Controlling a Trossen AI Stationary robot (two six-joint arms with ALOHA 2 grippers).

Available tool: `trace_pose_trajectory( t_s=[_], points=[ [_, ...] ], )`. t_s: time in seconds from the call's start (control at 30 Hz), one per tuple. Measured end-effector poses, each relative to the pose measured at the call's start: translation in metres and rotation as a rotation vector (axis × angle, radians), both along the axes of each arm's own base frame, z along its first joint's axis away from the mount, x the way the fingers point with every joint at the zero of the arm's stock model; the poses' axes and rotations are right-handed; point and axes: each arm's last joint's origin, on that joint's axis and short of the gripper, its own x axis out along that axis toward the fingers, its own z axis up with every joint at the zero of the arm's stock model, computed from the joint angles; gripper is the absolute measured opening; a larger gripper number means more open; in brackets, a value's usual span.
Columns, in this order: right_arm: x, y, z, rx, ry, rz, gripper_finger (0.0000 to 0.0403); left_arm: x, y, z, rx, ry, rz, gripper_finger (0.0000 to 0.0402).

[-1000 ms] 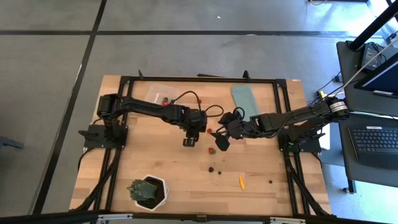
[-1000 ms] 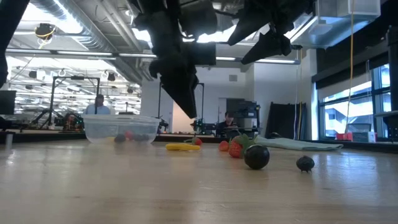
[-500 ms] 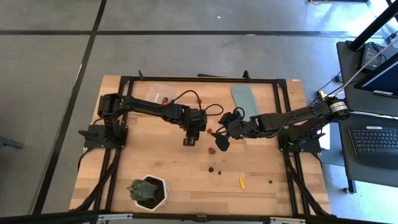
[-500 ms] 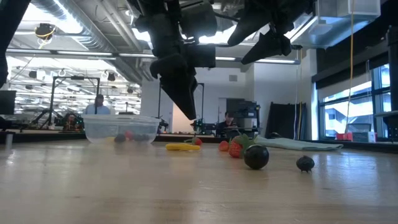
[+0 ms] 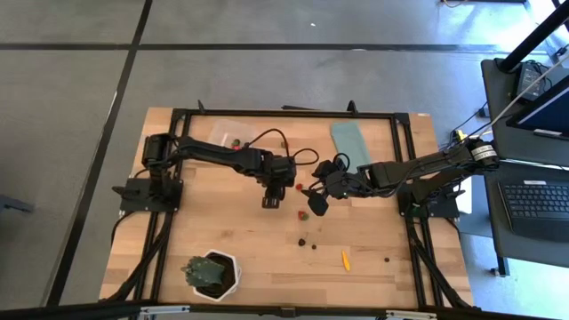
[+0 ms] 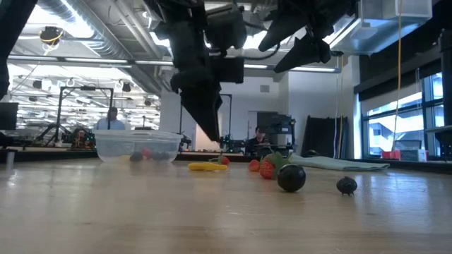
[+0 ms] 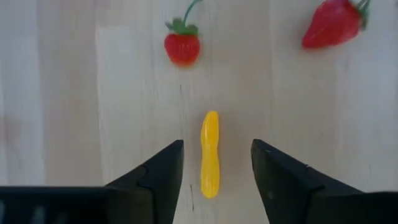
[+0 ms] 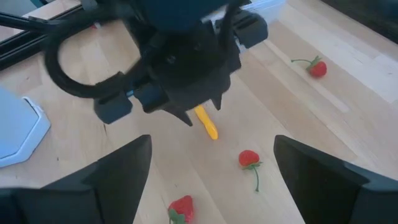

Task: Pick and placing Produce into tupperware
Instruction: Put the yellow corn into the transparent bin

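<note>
Hovering left gripper, fingers apart, above yellow piece

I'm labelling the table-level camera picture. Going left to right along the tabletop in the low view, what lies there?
Clear plastic tub → yellow elongated toy piece → red toy strawberries → large dark round piece → small dark round piece.

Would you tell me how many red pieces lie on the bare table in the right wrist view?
3 red pieces: two close to the yellow piece, the third farther off. Others may be hidden under the left arm.
</note>
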Motion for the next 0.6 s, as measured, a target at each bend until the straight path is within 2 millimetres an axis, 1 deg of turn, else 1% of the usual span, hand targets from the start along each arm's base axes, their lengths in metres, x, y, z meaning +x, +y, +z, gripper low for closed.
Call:
trace_pose_trajectory(
  t_s=[0.43, 0.5, 0.6],
  points=[
    [0.0, 0.0, 0.0, 0.003, -0.002, -0.003, 0.0339, 0.006, 0.0, -0.04, -0.011, 0.12, -0.004, 0.0149],
    [0.0, 0.0, 0.0, 0.004, -0.003, -0.003, 0.0339, 0.007, 0.0, -0.045, -0.01, 0.131, -0.015, 0.0144],
    [0.0, 0.0, 0.0, 0.004, -0.003, -0.003, 0.0339, 0.007, 0.0, -0.046, -0.008, 0.137, -0.029, 0.0135]
  ],
)
